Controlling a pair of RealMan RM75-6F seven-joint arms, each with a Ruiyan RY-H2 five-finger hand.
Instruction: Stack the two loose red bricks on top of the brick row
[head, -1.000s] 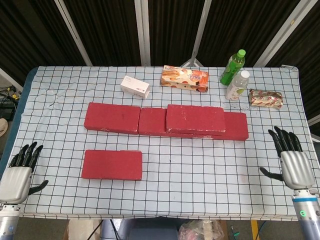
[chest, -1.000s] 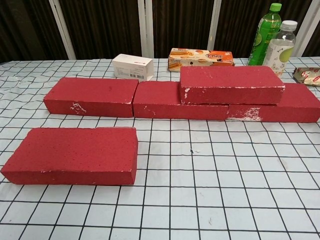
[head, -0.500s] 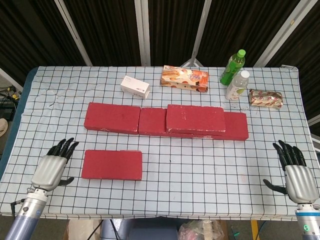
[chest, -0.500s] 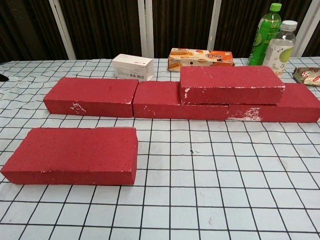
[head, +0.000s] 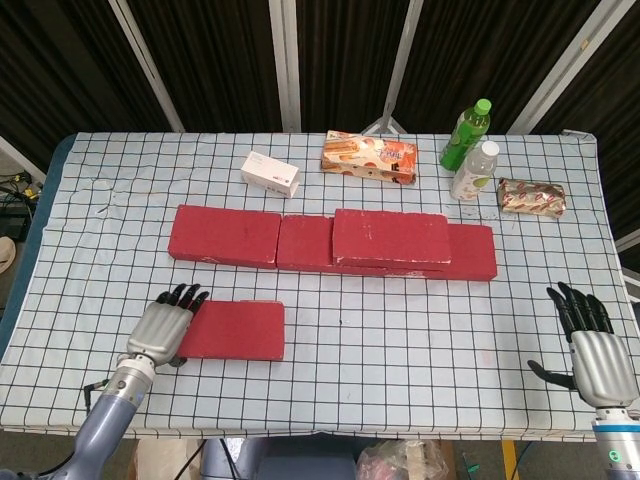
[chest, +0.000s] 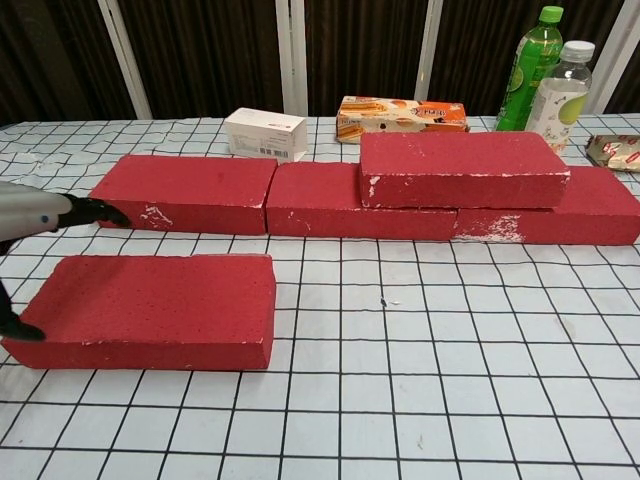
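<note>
Left hand (head: 165, 327) reaches over the loose brick's (head: 234, 330) left end, fingers spread, gripping nothing; right hand (head: 594, 350) open near the desk's right edge.

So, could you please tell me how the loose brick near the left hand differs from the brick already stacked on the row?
The loose brick lies flat on the tablecloth, apart from the row; the stacked brick sits on the row. The left hand is at the loose brick's end; no hand is near the stacked brick. Both are red, alike in shape.

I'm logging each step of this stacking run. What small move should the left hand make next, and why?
Probably close the left hand around the loose brick's left end. Its fingers are spread over that end, holding nothing, and one brick already sits on the row.
</note>
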